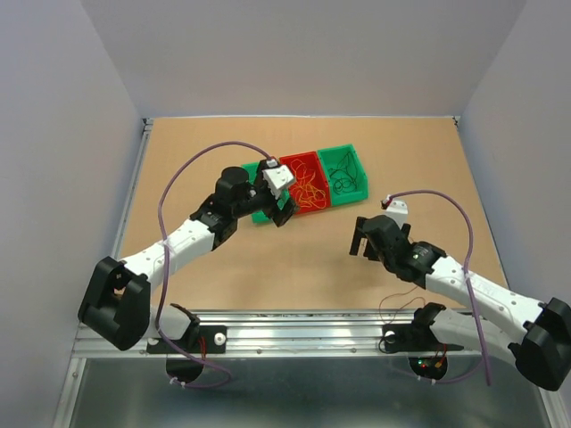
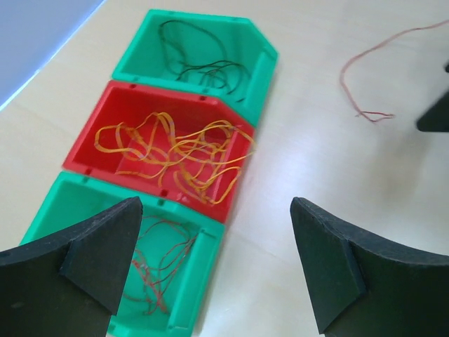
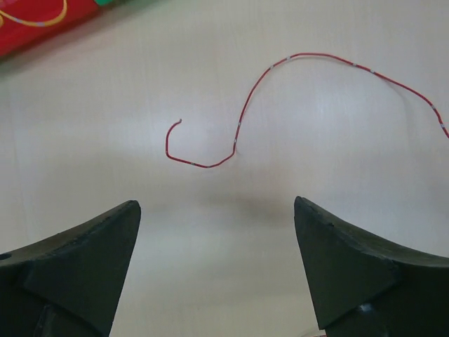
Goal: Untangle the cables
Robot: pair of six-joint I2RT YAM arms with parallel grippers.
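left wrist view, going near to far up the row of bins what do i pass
near green bin holding reddish cables → red bin holding orange cables → far green bin holding dark cables

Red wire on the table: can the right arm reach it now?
Probably yes: the right gripper hovers open near the red wire, which lies loose on the table, nothing between them.
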